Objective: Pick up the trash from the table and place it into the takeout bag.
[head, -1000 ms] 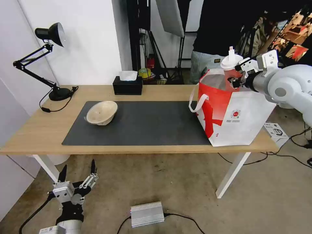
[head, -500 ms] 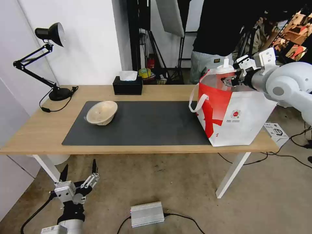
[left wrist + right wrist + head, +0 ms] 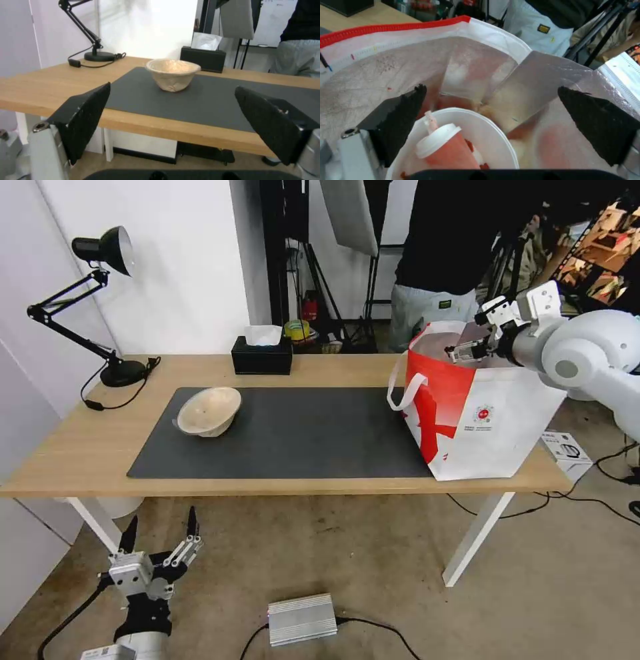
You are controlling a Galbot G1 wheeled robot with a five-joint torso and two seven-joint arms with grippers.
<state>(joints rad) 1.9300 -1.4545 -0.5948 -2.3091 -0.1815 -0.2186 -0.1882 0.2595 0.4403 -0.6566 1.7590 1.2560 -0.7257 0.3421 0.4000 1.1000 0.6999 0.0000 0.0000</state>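
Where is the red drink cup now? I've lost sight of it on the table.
In the right wrist view, the red drink cup lies inside the takeout bag, resting in the white plastic bowl, below the open right tool.

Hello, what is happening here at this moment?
The robot is clearing trash off the table into the bag. Its right end effector hangs open over the bag's mouth; the cup lies inside in the white bowl. The beige bowl sits on the mat. The left end effector waits open below the table.

Tabletop (image 3: pixel 80 447) with a dark mat (image 3: pixel 300 437)

On the mat: a bowl (image 3: pixel 208 411) and a bag (image 3: pixel 477 403). Behind the mat: a tissue box (image 3: pixel 262 355) and a lamp (image 3: pixel 100 307).
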